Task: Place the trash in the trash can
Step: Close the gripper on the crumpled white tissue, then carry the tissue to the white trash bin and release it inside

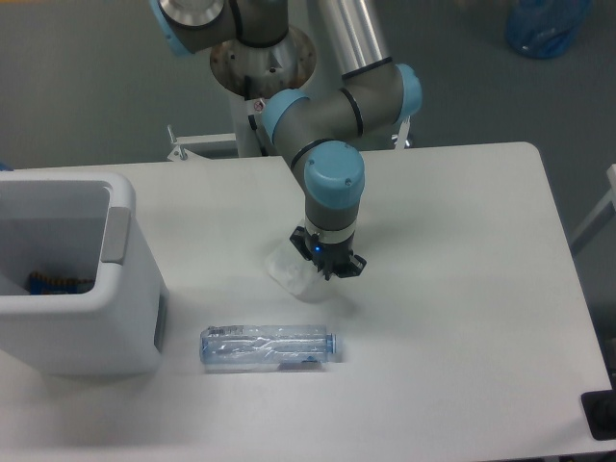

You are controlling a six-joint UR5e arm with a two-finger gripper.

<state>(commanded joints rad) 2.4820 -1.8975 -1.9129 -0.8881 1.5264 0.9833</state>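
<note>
The hand [327,264] sits low over the crumpled wrapper [290,269] on the counter [462,289], fingers drawn narrow, whether gripping it unclear.

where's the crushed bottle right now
The crushed bottle lies on its side near the table's front edge, just right of the trash can and below the wrapper.
</note>
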